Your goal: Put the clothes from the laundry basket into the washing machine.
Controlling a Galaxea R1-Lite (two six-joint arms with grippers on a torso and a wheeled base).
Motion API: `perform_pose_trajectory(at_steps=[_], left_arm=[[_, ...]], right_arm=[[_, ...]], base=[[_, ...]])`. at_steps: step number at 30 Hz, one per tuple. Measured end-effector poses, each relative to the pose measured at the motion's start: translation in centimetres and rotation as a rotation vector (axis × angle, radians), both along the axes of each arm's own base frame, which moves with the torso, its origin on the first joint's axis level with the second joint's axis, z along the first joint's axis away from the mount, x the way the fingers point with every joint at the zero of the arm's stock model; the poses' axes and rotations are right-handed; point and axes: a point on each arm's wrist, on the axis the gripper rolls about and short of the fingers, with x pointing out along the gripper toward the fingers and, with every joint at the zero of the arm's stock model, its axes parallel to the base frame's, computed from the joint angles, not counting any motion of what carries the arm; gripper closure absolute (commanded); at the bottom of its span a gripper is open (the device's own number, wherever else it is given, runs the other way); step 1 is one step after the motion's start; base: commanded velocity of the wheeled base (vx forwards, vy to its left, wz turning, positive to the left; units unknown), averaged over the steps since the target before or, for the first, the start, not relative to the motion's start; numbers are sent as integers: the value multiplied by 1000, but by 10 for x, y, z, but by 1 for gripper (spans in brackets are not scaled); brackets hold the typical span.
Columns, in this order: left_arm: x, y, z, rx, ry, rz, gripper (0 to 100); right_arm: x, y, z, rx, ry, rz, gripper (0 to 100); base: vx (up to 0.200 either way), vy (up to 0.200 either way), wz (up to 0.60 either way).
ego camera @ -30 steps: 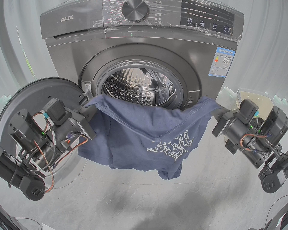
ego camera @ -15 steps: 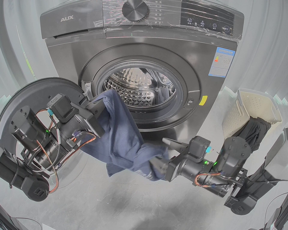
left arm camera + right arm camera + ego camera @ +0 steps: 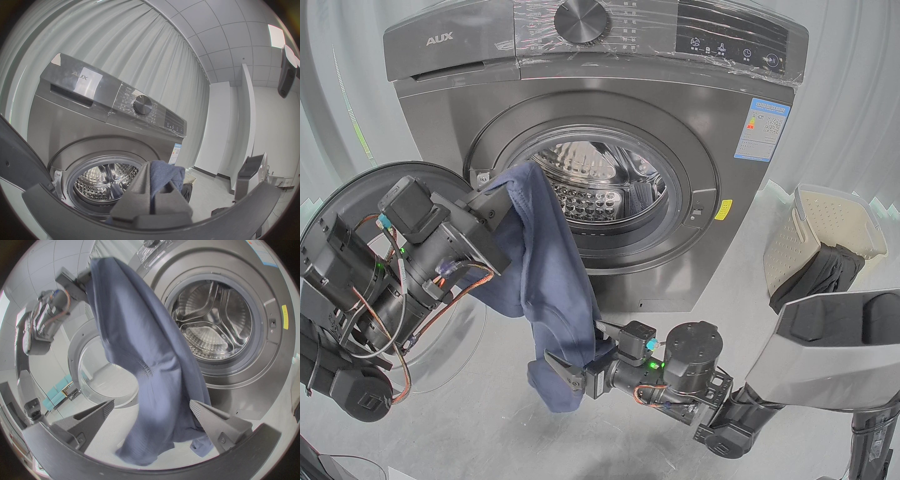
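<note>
A dark blue T-shirt (image 3: 550,262) hangs lengthwise in front of the left side of the washing machine's open drum (image 3: 606,181). My left gripper (image 3: 499,199) is shut on its top edge, level with the drum's mouth; blue cloth (image 3: 164,173) is pinched between the fingers. Low down near the floor, my right gripper (image 3: 572,340) stands open, one finger on each side of the shirt's (image 3: 147,349) hanging lower part, its pads (image 3: 195,408) apart from each other. The white laundry basket (image 3: 800,244) stands on the floor at the right with a dark garment (image 3: 822,275) spilling over its edge.
The machine's round door (image 3: 356,194) is swung fully open to the left, behind my left arm. Bare grey floor (image 3: 487,431) lies in front of the machine. Pale curtains hang on both sides.
The right gripper let go of the shirt's right corner, swung down and to the left, and now stands open around the hanging cloth. The left gripper rose a little; the shirt went from spread to hanging.
</note>
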Motion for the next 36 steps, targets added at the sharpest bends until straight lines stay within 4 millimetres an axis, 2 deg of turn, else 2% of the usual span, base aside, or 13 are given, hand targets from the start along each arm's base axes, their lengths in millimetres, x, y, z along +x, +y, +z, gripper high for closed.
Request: perform_pose_trajectory(at_steps=[5, 12, 27, 28, 36], left_arm=[[-5, -1, 4, -6, -13, -15, 100], [-8, -2, 5, -9, -19, -26, 100], [-12, -4, 7, -11, -24, -42, 100], [-13, -4, 7, -13, -24, -43, 100], [-12, -3, 9, -23, -27, -37, 100]], right_arm=[[23, 8, -10, 14, -18, -29, 0], [63, 1, -18, 31, -51, -107, 0], [93, 16, -32, 48, -93, -124, 0], [96, 17, -32, 52, -99, -127, 100], [106, 18, -33, 78, -124, -148, 100]], base=[[0, 0, 0], [0, 0, 0], [0, 0, 0], [0, 0, 0], [0, 0, 0]])
